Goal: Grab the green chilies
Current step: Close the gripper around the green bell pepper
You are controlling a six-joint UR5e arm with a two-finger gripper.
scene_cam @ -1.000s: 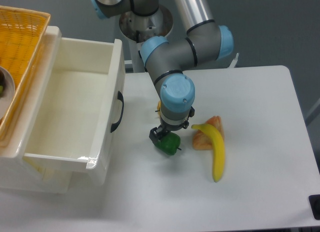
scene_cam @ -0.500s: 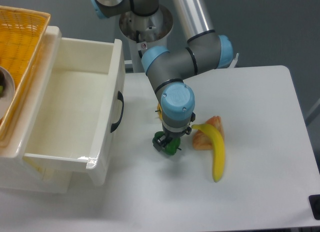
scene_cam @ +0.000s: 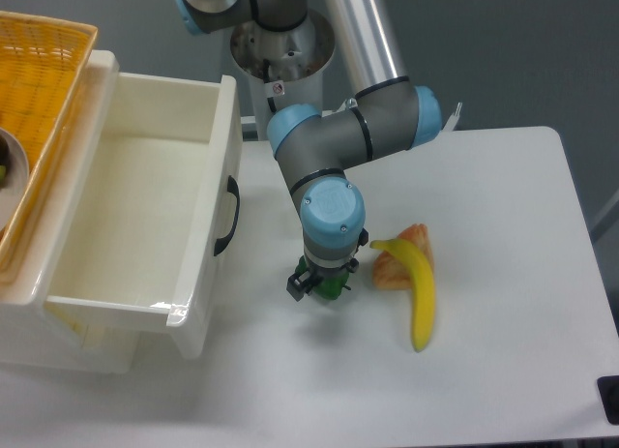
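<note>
The green chilies (scene_cam: 331,289) are a small dark-green pepper lying on the white table (scene_cam: 484,371), left of the banana. My gripper (scene_cam: 322,284) has come straight down over the pepper and stands with its fingers on either side of it. One black finger (scene_cam: 295,286) shows to the pepper's left, with a gap to the green. The jaws look open. The wrist hides the top of the pepper; the other finger shows to the pepper's right.
A yellow banana (scene_cam: 418,291) lies just right of the pepper over an orange food piece (scene_cam: 395,264). A white open drawer (scene_cam: 135,216) with a black handle (scene_cam: 228,216) stands to the left. A yellow basket (scene_cam: 39,90) sits above it.
The gripper has come down and shifted slightly left, from just above the pepper to around it. The pepper, banana and drawer have not moved.
</note>
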